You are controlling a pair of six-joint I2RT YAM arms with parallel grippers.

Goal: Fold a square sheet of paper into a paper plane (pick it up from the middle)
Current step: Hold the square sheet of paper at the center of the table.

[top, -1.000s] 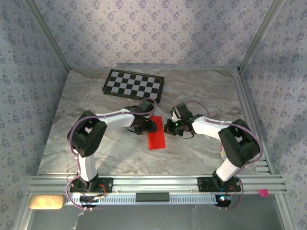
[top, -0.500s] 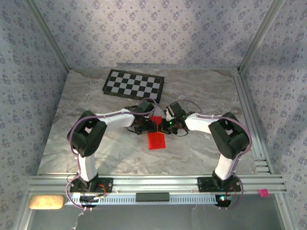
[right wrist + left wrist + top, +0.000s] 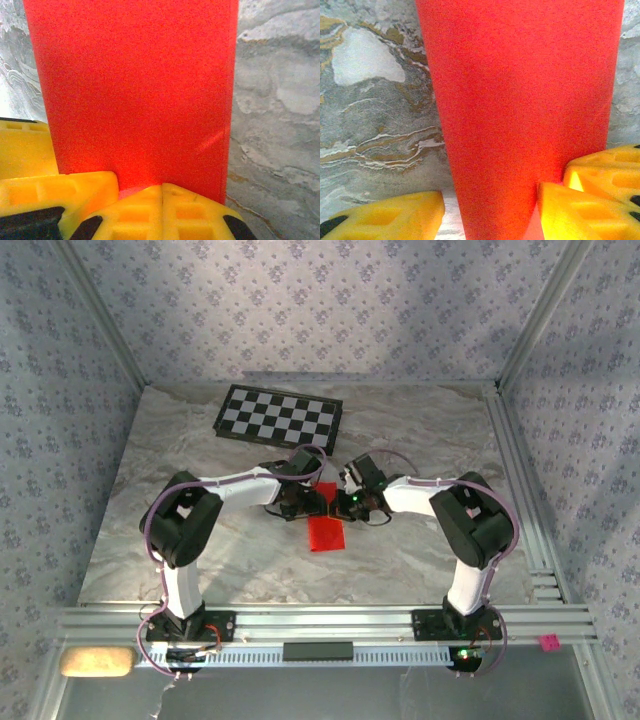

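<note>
The square sheet of paper point(image 3: 326, 533) is bright red and lies flat on the marble table, folded to a narrow straight-sided strip point(image 3: 520, 100) point(image 3: 135, 90); no pointed paper plane shape can be made out. My left gripper point(image 3: 305, 502) stands open over the strip's middle, its left fingertip point(image 3: 380, 215) on bare table and the other midway across the paper. My right gripper point(image 3: 342, 503) is shut, its joined fingertips point(image 3: 162, 215) resting on the middle of the strip, close beside the left gripper's finger point(image 3: 25, 150).
A black-and-white checkerboard point(image 3: 279, 415) lies at the back of the table point(image 3: 420, 560). Patterned walls close in the sides and back. An aluminium rail point(image 3: 320, 622) runs along the near edge by the arm bases.
My right arm has swung left, and its shut gripper now sits on the strip's middle beside the left gripper. The left arm and the paper have stayed put.
</note>
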